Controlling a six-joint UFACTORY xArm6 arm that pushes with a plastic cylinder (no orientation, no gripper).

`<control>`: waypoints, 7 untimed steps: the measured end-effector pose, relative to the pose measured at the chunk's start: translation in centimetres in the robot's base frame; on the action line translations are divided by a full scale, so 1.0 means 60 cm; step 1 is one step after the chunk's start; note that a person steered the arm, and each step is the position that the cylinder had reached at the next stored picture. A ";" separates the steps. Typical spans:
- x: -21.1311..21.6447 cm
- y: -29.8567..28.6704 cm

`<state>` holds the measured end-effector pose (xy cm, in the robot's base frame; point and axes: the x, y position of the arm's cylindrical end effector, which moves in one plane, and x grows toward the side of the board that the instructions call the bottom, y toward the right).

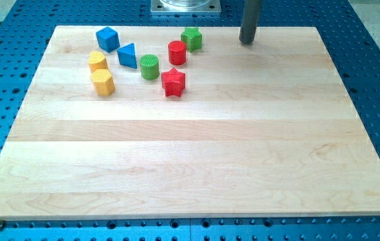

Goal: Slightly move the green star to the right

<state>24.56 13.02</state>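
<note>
The green star sits near the view's top, just right of centre-left, on the wooden board. It touches or nearly touches the red cylinder at its lower left. My tip is at the view's top, to the right of the green star, with a clear gap between them.
A red star and a green cylinder lie below the green star. A blue triangle, a blue cube and two yellow blocks lie further left. The board's top edge is close behind the star.
</note>
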 end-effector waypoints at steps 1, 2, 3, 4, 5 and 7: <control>-0.002 -0.056; -0.007 -0.110; -0.007 -0.164; -0.026 -0.174; -0.040 -0.174; -0.042 0.061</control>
<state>22.03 16.70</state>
